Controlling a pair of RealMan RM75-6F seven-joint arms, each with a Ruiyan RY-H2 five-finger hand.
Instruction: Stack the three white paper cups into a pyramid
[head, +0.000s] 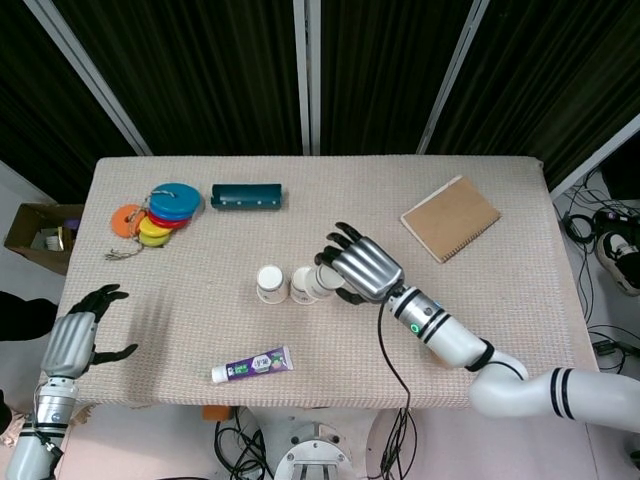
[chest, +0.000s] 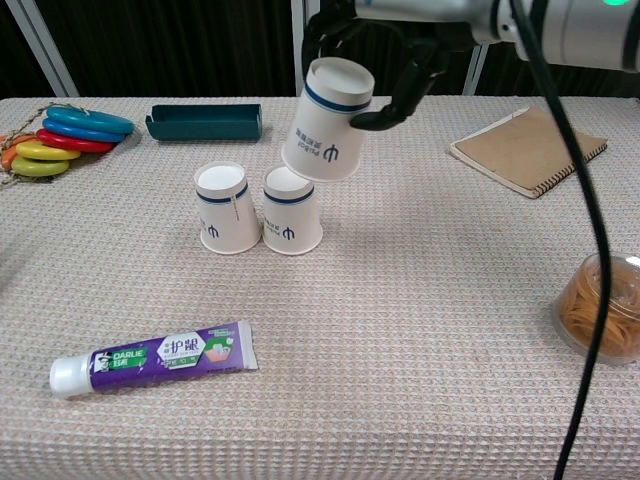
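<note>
1. Three white paper cups: two stand upturned and touching mid-worktop (chest: 420, 330), the left base cup (chest: 227, 208) and the right base cup (chest: 291, 209); the third cup (chest: 328, 120) hangs tilted just above the right one.
2. The right robot hand (head: 362, 268) is clamped on the third cup.
3. The left robot hand (head: 75, 338) hovers empty, fingers apart, at the near left edge.
4. Step in hand: placing the top. Next, level the cup, centre it over the seam, lower, release.
</note>
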